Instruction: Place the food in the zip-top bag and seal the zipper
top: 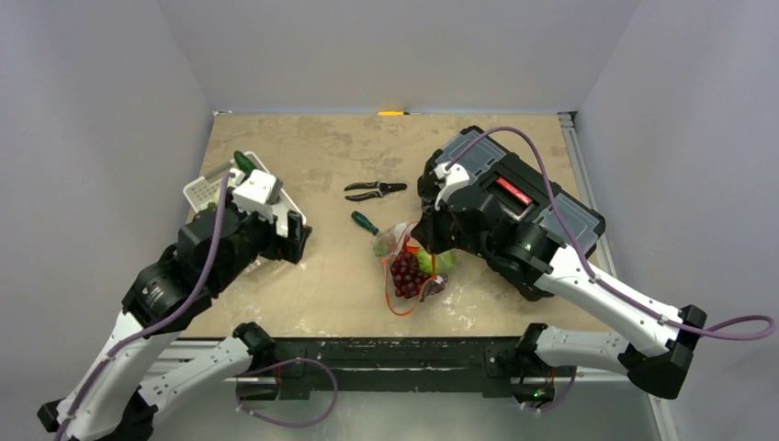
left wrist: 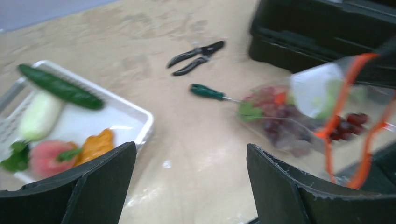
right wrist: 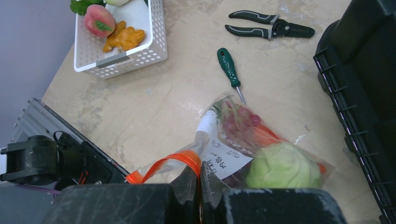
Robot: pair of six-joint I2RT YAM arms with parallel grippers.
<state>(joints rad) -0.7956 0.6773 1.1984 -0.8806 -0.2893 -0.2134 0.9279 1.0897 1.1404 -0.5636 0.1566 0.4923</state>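
Note:
The clear zip-top bag [top: 411, 266] lies at the table's middle with the purple grapes [top: 404, 273], the green cabbage [right wrist: 280, 165] and an orange carrot [right wrist: 266, 135] inside. Its mouth is open and the orange-red zipper [right wrist: 187, 158] curls in a loop. My right gripper [right wrist: 200, 175] is shut on the zipper strip at the bag's mouth and holds that edge up. My left gripper [left wrist: 191, 149] is open and empty, high above the table by the right edge of the white basket [left wrist: 144, 123]. The basket holds the cucumber [left wrist: 60, 87], the peach [left wrist: 44, 156] and a yellow-orange piece [left wrist: 95, 144].
Black-handled pliers [top: 375, 190] and a green-handled screwdriver [top: 365, 221] lie just beyond the bag. A big black toolbox [top: 514, 202] stands at the right, under my right arm. A pale green vegetable [left wrist: 39, 116] also lies in the basket.

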